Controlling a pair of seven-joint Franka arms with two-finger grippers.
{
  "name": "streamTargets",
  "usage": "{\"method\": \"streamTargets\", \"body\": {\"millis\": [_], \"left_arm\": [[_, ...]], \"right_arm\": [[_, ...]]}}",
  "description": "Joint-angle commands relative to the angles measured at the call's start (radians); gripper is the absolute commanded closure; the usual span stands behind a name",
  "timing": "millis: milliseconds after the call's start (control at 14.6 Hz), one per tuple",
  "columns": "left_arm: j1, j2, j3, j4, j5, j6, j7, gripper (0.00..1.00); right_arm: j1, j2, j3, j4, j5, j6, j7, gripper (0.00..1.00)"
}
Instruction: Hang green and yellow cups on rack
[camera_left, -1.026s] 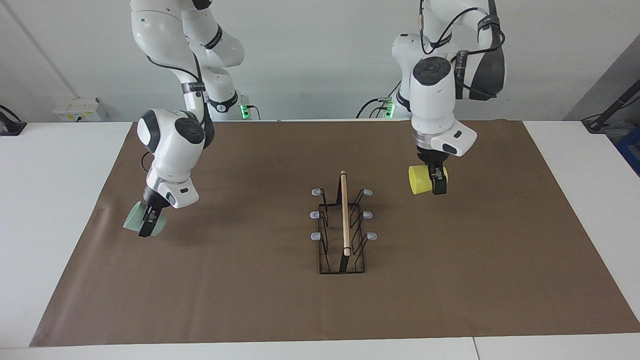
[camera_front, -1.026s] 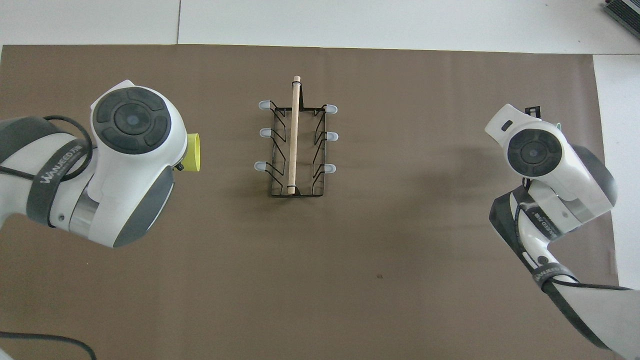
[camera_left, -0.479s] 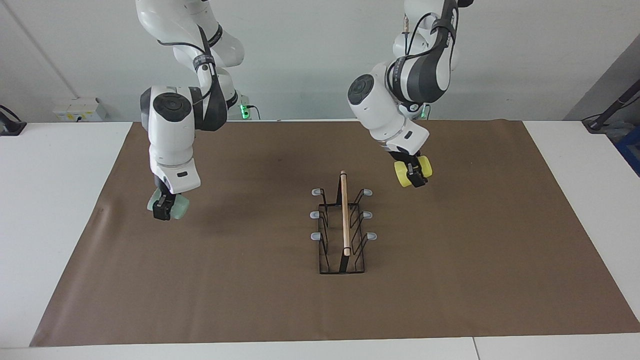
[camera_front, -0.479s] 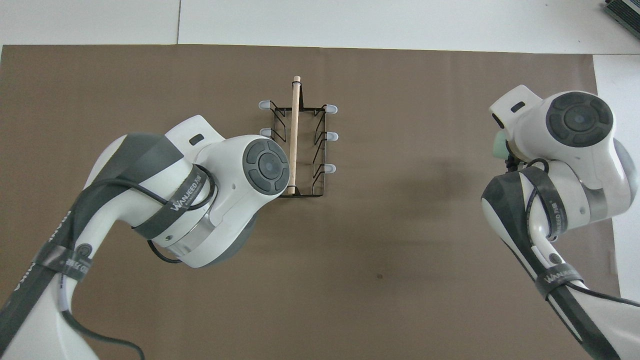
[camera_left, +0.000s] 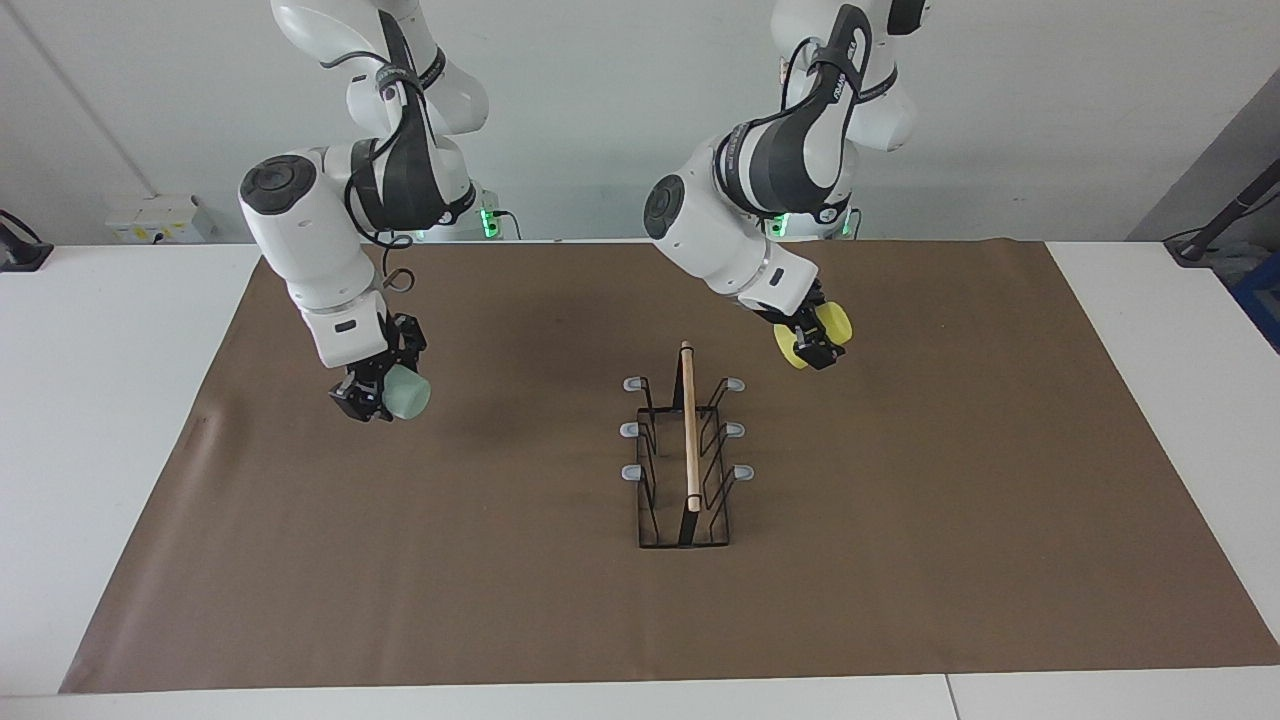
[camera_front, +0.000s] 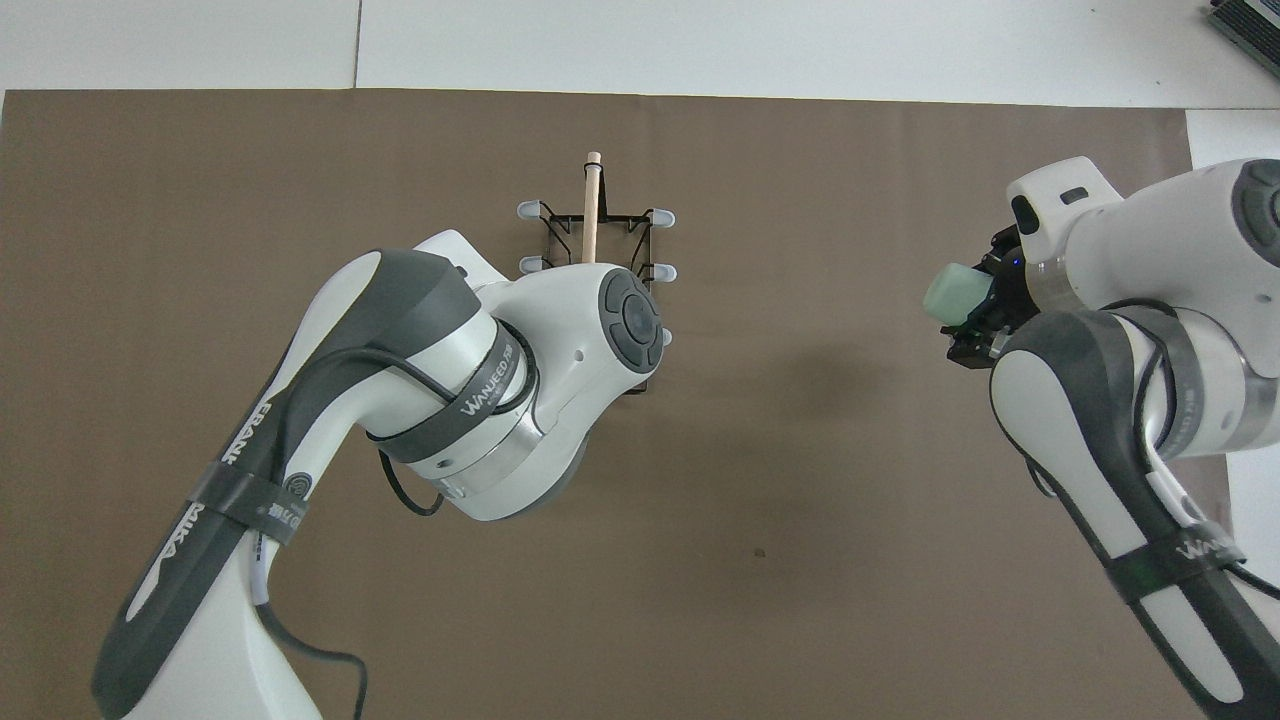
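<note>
Rack (camera_left: 686, 450) is standing mid-tabletop (camera_left: 120, 420), rod axis running 12-to-6 in the facing view. Left end effector (camera_left: 818, 351) is pinching the yellow cup (camera_left: 812, 330) sideways above the rack's 1 o'clock corner; right end effector (camera_left: 368, 400) is pinching the green cup (camera_left: 404, 392) sideways.

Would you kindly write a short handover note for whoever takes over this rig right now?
Left gripper: shut on the yellow cup, raised beside the rack's end nearest the robots.
Right gripper: shut on the green cup, in the air over the mat toward the right arm's end.
Rack: mid-mat, all prongs bare.
Done: both cups picked up.
Left: hang each cup on a prong, then release.
</note>
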Motion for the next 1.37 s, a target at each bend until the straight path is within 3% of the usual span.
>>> {"method": "streamTargets", "body": {"millis": [0, 274, 616, 958, 1300], "left_arm": [[-0.12, 0.099, 0.112, 0.114, 0.015, -0.08, -0.012, 1.0], [-0.165, 0.197, 0.135, 0.218, 0.013, -0.141, -0.013, 1.0], [-0.186, 0.237, 0.134, 0.237, 0.013, -0.126, -0.025, 1.0], [-0.226, 0.26, 0.132, 0.241, 0.032, -0.082, -0.025, 1.0], [-0.235, 0.274, 0.137, 0.241, 0.073, -0.083, -0.025, 1.0]], "right_arm": [[-0.022, -0.016, 0.008, 0.003, 0.19, -0.001, -0.024, 1.0], [-0.037, -0.021, 0.006, 0.006, 0.422, -0.005, -0.065, 1.0], [-0.129, -0.036, 0.003, 0.006, 0.654, -0.093, -0.267, 1.0], [-0.223, -0.045, 0.005, -0.002, 0.663, -0.13, -0.395, 1.0], [-0.298, -0.064, 0.003, -0.011, 0.784, -0.223, -0.56, 1.0]]}}
